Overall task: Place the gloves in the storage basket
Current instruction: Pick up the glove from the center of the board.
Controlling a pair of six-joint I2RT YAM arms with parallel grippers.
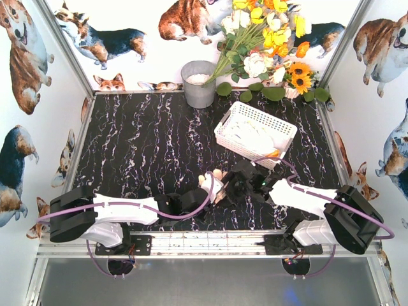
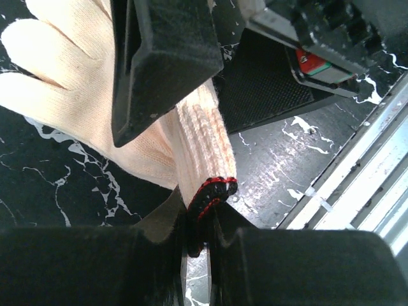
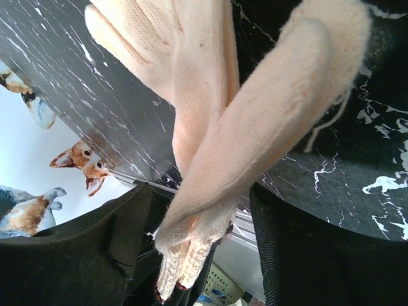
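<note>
One cream-white glove (image 2: 76, 83) hangs between the two arms above the near middle of the counter (image 1: 146, 140). It is soft ribbed knit, limp, with fat rounded fingers and a cuff edged in red and black stitching. The left gripper (image 2: 199, 242) has that cuff pinched, its jaws closed down to a thin slit with the stitched edge caught in it.

The right gripper (image 3: 201, 217) is at the same glove from the other side. Its jaws stand apart with the knit draping down between them, and I cannot tell whether they press on it or only flank it.

The storage basket (image 1: 245, 151) sits a little beyond and to the right, well apart from the held glove. It is white rigid plastic with slotted lattice walls, set at an angle, and pale gloves (image 1: 252, 135) already lie inside, one with an orange patch.

This looks like the carry step: one glove lifted but not yet delivered. The next move calls for one arm to own the grip, swing the glove over the rim and let go high enough that the dangling fingers clear the lattice — floppy knit snags easily.

Behind stand a grey metal bucket (image 1: 199, 84) and a bunch of flowers (image 1: 268, 38).
</note>
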